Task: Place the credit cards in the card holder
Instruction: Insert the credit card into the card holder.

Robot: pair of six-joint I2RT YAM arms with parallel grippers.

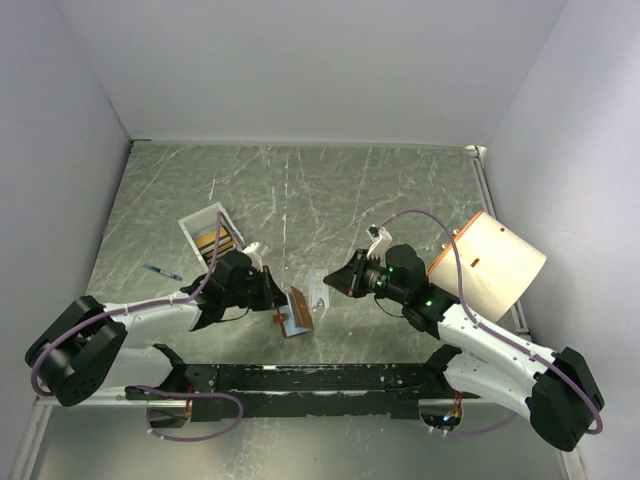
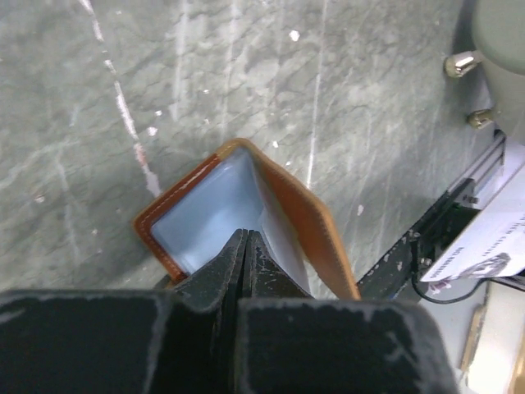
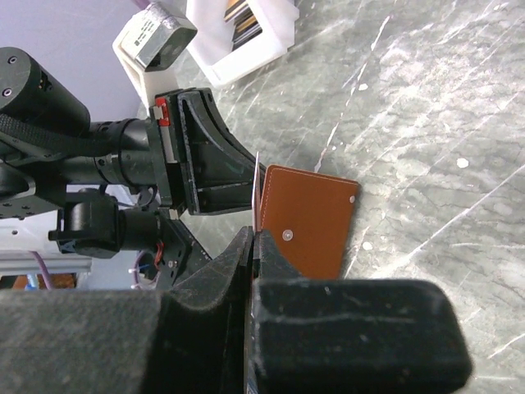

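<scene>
Left fingers [image 2: 244,246]: clenched, pinching one pale blue-grey inner leaf of the card holder [image 2: 299,215]. The holder lies open on its back cover near the middle of the desk [image 1: 300,190], the other cover raised, its brown outer face with snap stud turned toward the right arm.

Right fingers [image 3: 253,240]: pressed together just beside the holder's near edge. A thin pale strip shows edge-on at their tips; cannot tell whether it is a card.

Credit cards [image 1: 216,240]: gold and dark, stacked in the white tray [image 1: 193,227], behind the left arm.

Cream cylinder [image 1: 490,265] lies on its side at far right. Blue pen [image 1: 162,272] at left.
</scene>
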